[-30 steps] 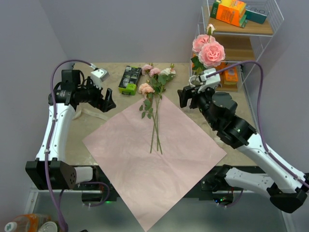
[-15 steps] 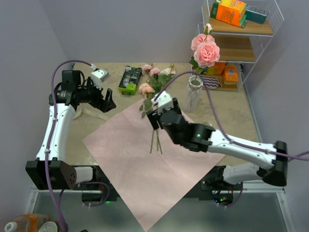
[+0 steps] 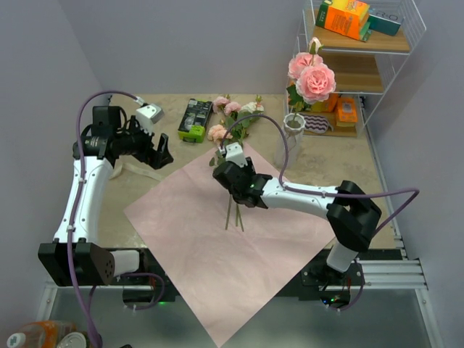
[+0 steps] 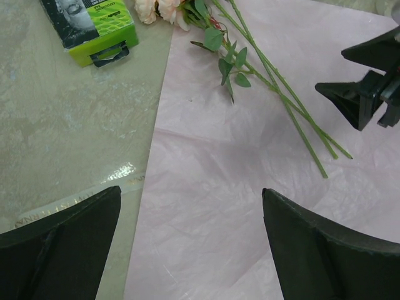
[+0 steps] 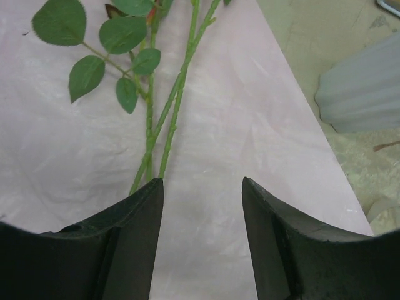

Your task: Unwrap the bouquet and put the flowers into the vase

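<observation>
- While the right gripper (image 5: 201,187) hangs low over the paper (image 3: 217,254), its jaws stand partly apart with nothing between them but bare sheet.
- Left gripper (image 4: 190,194) is spread wide and holds nothing; it hovers over the paper's left edge, well apart from the stems.
- Unwrapping looks done: the paper lies flat, and the loose flowers (image 3: 218,133) rest on it, heads past its far corner and stems pointing toward the arms.
- 2 big pink blooms (image 3: 313,76) stand in the vase (image 3: 293,129), just beyond the paper's right corner.
- Risk 1: in the wrist view the stems run toward 1 finger, not the gap, so a closing pinch could miss them or catch only 1.
- Risk 2: jaws this low may grip the paper along with the stems and drag the sheet.
- Risk 3: thin stems could slip or twist in the grip during the lift.
- Risk 4: the vase neck is narrow and partly filled; a skewed stem could push it over, as could the right arm's cable, which passes close by it.
</observation>
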You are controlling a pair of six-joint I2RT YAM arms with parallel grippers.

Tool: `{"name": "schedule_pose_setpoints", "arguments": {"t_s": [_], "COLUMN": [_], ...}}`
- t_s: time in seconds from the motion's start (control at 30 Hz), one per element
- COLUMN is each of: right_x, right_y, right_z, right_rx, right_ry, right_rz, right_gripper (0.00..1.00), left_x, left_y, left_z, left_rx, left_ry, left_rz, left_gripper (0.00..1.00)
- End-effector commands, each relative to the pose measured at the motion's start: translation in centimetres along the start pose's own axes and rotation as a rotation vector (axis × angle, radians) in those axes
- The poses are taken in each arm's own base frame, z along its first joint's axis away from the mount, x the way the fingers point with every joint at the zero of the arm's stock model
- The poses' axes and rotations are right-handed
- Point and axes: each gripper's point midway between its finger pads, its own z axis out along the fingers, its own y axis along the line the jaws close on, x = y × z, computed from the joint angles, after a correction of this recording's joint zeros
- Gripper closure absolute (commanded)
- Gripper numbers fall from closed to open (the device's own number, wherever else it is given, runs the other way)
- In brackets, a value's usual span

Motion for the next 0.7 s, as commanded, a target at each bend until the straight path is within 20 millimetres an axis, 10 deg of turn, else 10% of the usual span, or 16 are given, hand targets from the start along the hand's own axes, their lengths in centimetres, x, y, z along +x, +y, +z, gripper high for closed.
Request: {"name": "schedule_pose_setpoints", "arguments": {"t_s": [0.0, 0.67], "right_x": [-3.1, -2.4], "right_y": [1.1, 4.7], "right_z": [1.2, 6.9], "right_rx": [-0.062, -0.132], "right_ry": [-0.049, 0.032], "right_rz": [0.153, 0.279], "right_gripper": [0.44, 0.5], "left_x": [-0.3, 1.7], "left_y": [0.0, 0.2], "left_z": [-0.8, 0.1], "left_rx": [-0.022, -0.014], "left_ry": [-0.021, 0.02], "left_rz": [0.03, 0.047], "left_gripper": [0.01, 0.01]}}
